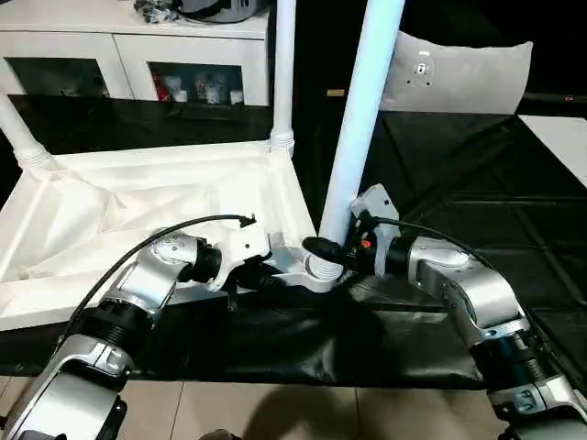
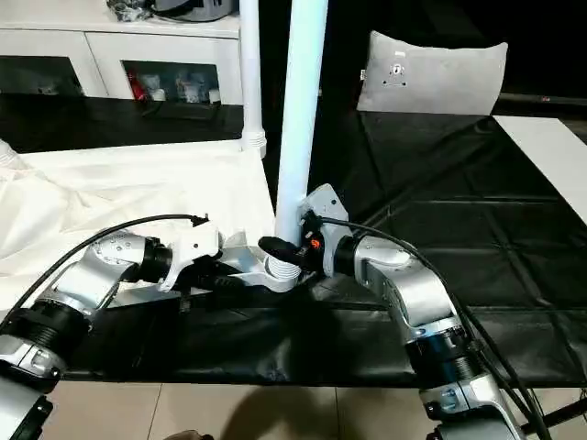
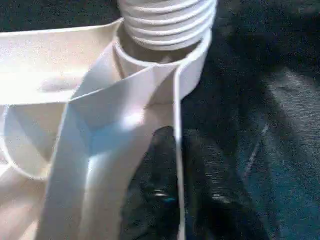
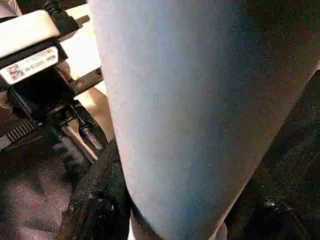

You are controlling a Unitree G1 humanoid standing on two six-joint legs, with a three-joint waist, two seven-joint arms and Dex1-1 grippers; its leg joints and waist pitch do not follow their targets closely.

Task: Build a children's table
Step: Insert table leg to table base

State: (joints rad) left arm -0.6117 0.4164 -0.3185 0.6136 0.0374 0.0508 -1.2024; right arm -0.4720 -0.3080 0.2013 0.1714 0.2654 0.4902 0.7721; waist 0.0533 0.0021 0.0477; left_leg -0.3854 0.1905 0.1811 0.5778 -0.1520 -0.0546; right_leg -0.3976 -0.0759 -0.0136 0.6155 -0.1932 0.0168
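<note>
The white tabletop (image 1: 138, 202) lies upside down on a black mat, ribbed side up. Two legs stand in its far sockets, one at the left (image 1: 18, 137) and one at the back right (image 1: 284, 73). A third leg (image 1: 362, 119) stands upright in the near right corner socket (image 3: 160, 65), its threaded end (image 3: 167, 20) partly above the socket. My right gripper (image 1: 332, 252) is shut around that leg (image 4: 200, 100) just above the socket. My left gripper (image 1: 266, 277) is shut on the tabletop's rim beside the same corner, its black fingers (image 3: 160, 190) straddling the thin wall.
A white cabinet with glass doors (image 1: 138, 55) stands behind the tabletop. A grey cushion (image 1: 459, 78) leans at the back right. The black mat (image 1: 459, 183) spreads to the right, with a white sheet (image 1: 564, 137) at its far right edge. Tiled floor (image 1: 275, 412) shows at the front.
</note>
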